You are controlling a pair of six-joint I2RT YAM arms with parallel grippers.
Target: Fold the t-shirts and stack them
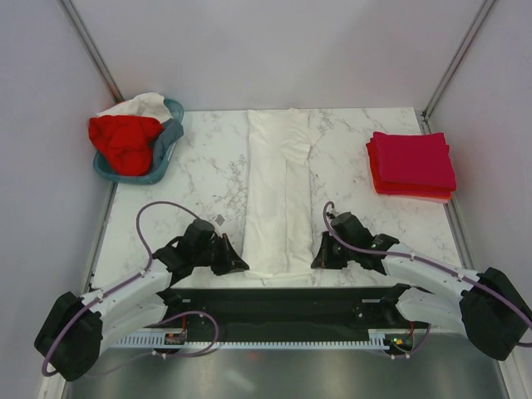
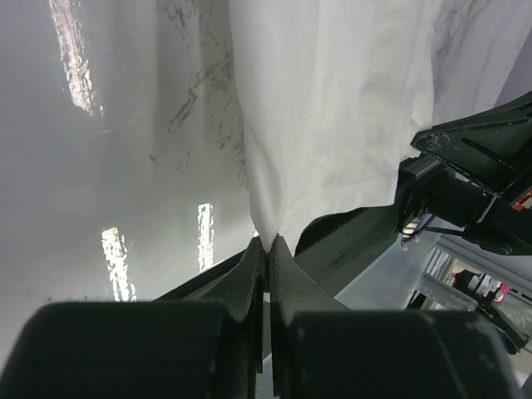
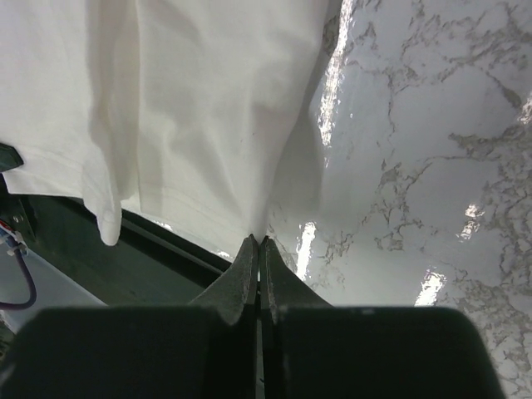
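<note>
A white t-shirt (image 1: 279, 191) lies folded lengthwise into a long strip down the middle of the marble table (image 1: 208, 174), its hem at the near edge. My left gripper (image 1: 242, 266) is shut on the hem's left corner; in the left wrist view the white cloth (image 2: 332, 108) rises from between the pinched tips of that gripper (image 2: 268, 241). On the hem's right corner my right gripper (image 1: 317, 261) is shut, with the cloth (image 3: 199, 100) caught in its tips (image 3: 258, 241). Folded crimson-pink and orange t-shirts (image 1: 411, 164) are stacked at the right. A red t-shirt (image 1: 125, 137) sits in the basket.
A teal basket (image 1: 166, 150) stands at the back left, holding the red shirt and some white cloth (image 1: 137, 105). The table's dark front rail (image 1: 274, 303) runs just below the shirt's hem. Grey walls close in the left and right sides.
</note>
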